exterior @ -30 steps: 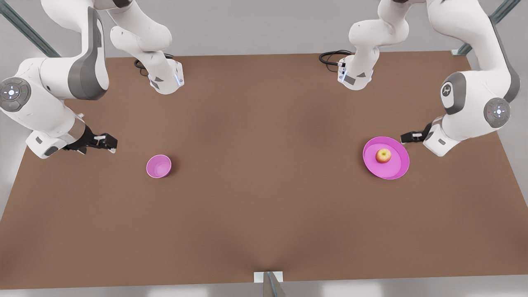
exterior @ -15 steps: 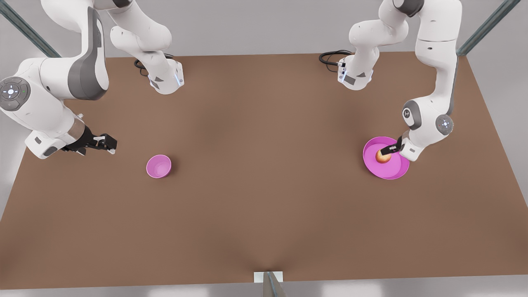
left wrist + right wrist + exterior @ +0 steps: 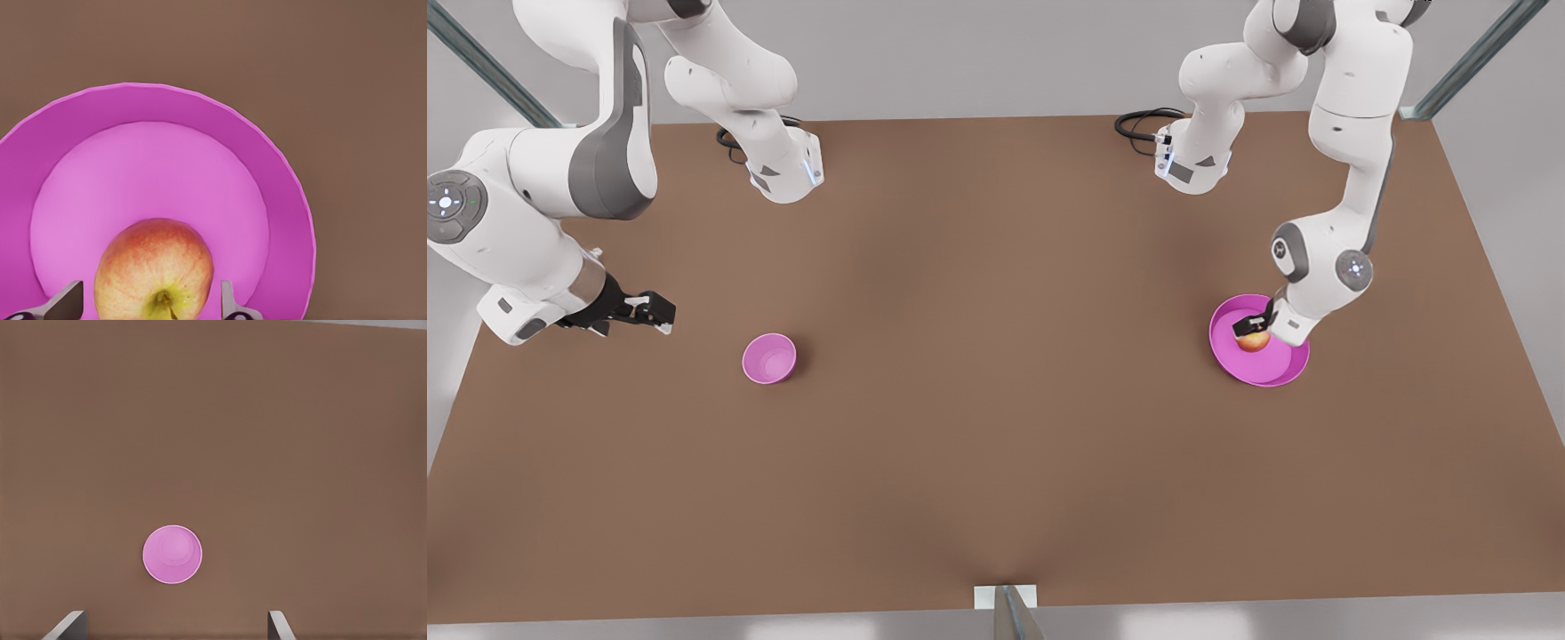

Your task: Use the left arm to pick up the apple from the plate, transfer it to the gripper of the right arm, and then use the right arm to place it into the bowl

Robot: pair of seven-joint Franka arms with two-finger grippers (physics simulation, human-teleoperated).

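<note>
The yellow-red apple [image 3: 1255, 340] lies in the wide pink plate [image 3: 1272, 366] at the front view's right. My left gripper [image 3: 1252, 327] is down over it. In the left wrist view the apple [image 3: 155, 270] sits between the two fingertips [image 3: 67, 301], with a thin gap on each side, so the left gripper [image 3: 150, 305] is open around it above the plate [image 3: 200, 120]. The small pink bowl [image 3: 769, 358] stands at the front view's left. My right gripper [image 3: 654, 311] waits open, left of the bowl and above the table. The right wrist view shows the bowl [image 3: 172, 554] beyond that gripper [image 3: 173, 625].
The brown table [image 3: 996, 427] spreads wide between the bowl and the plate. Both arm bases [image 3: 783, 169] and a black cable [image 3: 1143, 120] sit at the far edge. A small metal bracket [image 3: 1005, 604] marks the middle of the near edge.
The left arm swung in from beside the plate's rim and came down, bringing its gripper over the apple. The right arm has barely shifted.
</note>
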